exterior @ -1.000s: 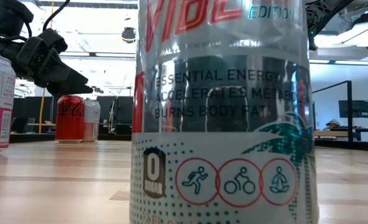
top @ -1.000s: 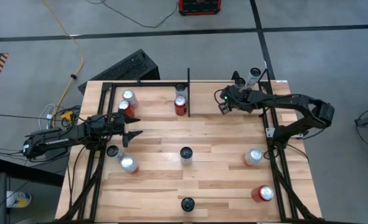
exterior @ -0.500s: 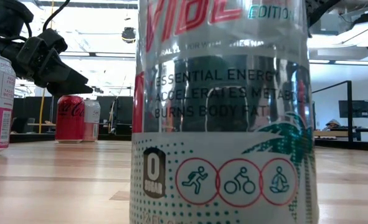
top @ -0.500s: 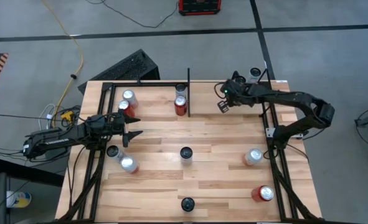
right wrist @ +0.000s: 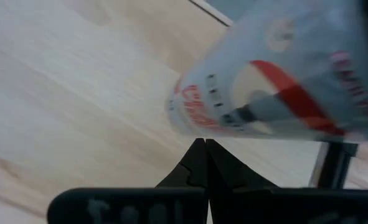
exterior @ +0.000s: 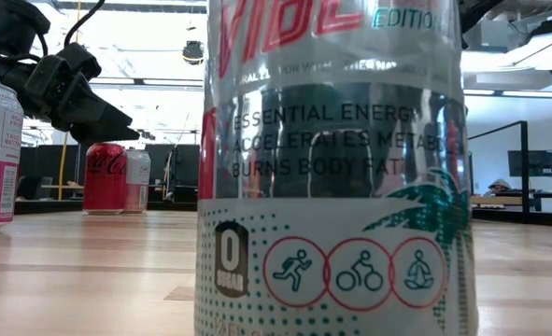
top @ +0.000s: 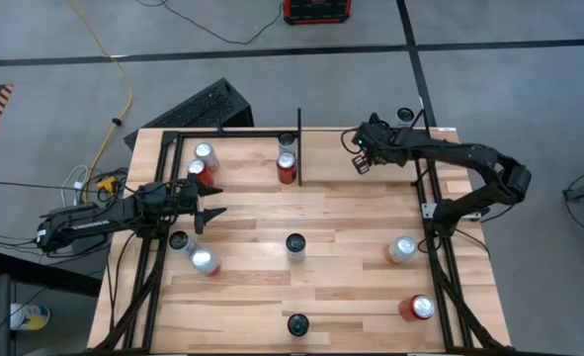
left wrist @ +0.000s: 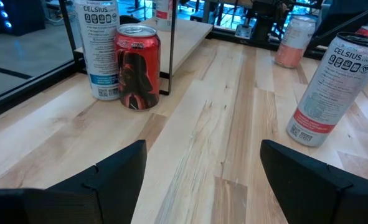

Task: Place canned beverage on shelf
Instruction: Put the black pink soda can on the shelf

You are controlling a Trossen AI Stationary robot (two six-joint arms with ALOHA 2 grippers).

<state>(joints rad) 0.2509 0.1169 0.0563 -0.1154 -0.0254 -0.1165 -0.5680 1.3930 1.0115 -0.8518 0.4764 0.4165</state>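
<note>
Nearest of all, at the middle of the table's (top: 252, 297) near edge, a tall energy-drink can (exterior: 332, 168) stands upright and fills the table-level view. A red can (top: 417, 308) stands by the near right corner. A silver can (top: 402, 248) stands a little farther in along the right rail, and a dark-topped can (top: 295, 243) is out in the middle of the planks. All of them are apart from one another, likely spaced so that I can reach each without knocking the next.

At the left edge my left pincer (top: 208, 211) waits with its fingers parted and nothing between them. It hovers just beyond two cans (top: 195, 253), presumably kept clear so the other arm has the room.

Farther on, a red can (left wrist: 137, 65) and a white can (left wrist: 99, 46) stand together against the black divider bar (top: 298, 148) at the far edge. Two more cans (top: 201, 161) stand by the far left corner.

The work is at the far right corner. My right pincer (top: 359, 165) is clenched, fingers pressed tip to tip with nothing between them. Just past the tips, the wrist camera shows the canned beverage (right wrist: 264, 93), a white can with red print. It looks slanted there, though I cannot tell whether it is tipped or only seems so from my wrist's angle, nor whether the tips touch it. From above, one can top (top: 406, 116) shows at that corner beside the rail. With closed fingers I judge I am placed to nudge, not to lift.
</note>
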